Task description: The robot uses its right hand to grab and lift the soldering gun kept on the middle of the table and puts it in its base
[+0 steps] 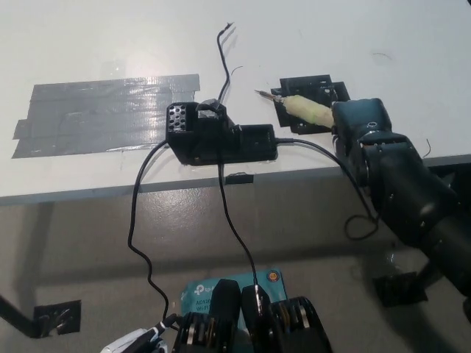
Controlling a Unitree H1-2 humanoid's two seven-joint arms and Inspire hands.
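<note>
Your right hand [362, 126] is clamped on the soldering gun [303, 109], its tip projecting beyond the fingers over the table behind the base [324, 90]. Your left hand [136, 341] rests low; its fingers cannot be read.

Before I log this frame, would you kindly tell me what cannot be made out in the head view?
- Left robot hand: cut off by the bottom edge; open or shut cannot be told.
- Right robot hand: only its back shows, so its grip on the soldering gun is hidden.
- Gun tip: too small and blurred to tell whether it touches the table.
- Flat black patch: partly covered by gun and hand.
</note>
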